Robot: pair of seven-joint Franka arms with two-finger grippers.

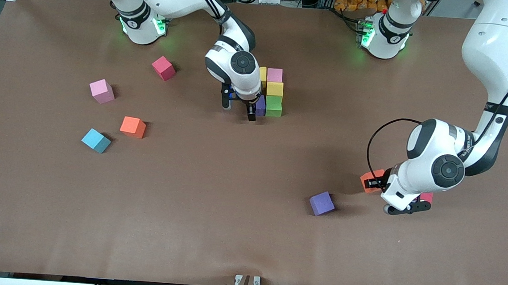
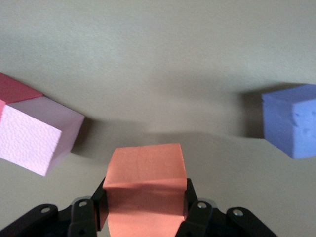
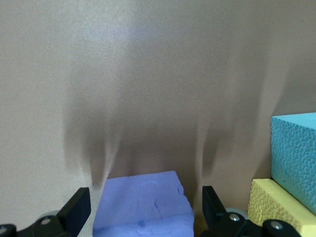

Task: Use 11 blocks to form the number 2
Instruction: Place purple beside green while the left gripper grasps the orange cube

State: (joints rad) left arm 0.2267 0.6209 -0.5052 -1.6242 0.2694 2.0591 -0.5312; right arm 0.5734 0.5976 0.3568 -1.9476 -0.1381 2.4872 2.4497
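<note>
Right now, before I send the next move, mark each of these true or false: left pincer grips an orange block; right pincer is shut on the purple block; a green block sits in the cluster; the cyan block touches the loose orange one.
1. Left pincer grips an orange block: true.
2. Right pincer is shut on the purple block: false, its fingers stand open, clear of both sides.
3. Green block sits in the cluster: true.
4. Cyan block touches the loose orange block: false, they lie apart.
</note>
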